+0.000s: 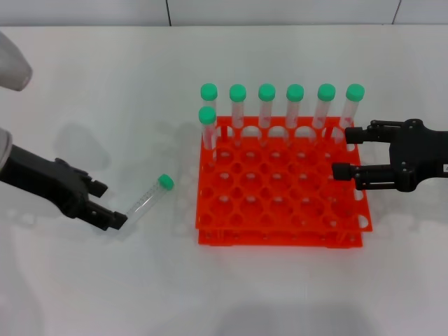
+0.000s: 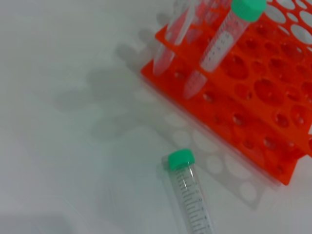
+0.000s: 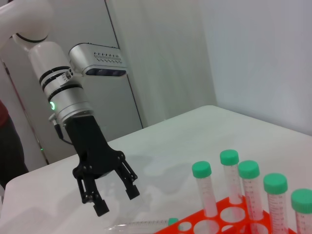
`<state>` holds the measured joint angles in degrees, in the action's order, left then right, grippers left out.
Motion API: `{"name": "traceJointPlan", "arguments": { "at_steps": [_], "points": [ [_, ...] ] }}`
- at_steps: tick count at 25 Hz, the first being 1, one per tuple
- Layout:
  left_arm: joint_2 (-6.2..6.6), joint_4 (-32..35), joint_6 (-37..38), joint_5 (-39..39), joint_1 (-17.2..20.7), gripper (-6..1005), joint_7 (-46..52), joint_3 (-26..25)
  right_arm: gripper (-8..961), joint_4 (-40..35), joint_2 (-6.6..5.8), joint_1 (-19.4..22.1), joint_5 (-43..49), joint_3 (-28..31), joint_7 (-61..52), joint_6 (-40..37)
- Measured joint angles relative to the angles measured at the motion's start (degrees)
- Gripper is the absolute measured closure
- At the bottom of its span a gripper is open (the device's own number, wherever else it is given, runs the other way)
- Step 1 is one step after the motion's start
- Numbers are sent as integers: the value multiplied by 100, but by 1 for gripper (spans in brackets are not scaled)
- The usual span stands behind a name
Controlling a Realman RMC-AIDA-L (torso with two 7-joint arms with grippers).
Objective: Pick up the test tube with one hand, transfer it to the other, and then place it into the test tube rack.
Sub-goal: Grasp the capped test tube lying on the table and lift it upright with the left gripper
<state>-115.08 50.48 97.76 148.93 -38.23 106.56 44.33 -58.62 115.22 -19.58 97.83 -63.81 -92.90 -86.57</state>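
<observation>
Risk of rolling: left gripper (image 1: 110, 206) spread at the butt of the lying test tube (image 1: 150, 197); right gripper (image 1: 345, 152) spread over the orange rack (image 1: 280, 234).

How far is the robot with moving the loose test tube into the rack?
Nothing is done yet. The test tube lies on the table beside the rack. The left hand, fingers open, is at its lower end, not gripping. The right hand waits open above the rack's edge. Pickup, handover and insertion remain.

A white table (image 1: 105, 280) stands before pale wall panels (image 3: 161, 63) with dark seams.
</observation>
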Motion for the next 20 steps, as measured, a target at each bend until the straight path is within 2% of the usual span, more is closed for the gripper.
{"name": "traceJointPlan", "arguments": {
  "at_steps": [6,9,20],
  "points": [
    [-19,-299,-177,18,-124,119,-7,88,183,0,0,-10,8,0,0,0],
    [-67,-333,-212,21,-141,120,-11,192,183,0,0,-20,23,0,0,0],
    [-84,-407,-291,31,-155,122,-6,305,183,27,0,-46,41,0,13,0]
  ]
}}
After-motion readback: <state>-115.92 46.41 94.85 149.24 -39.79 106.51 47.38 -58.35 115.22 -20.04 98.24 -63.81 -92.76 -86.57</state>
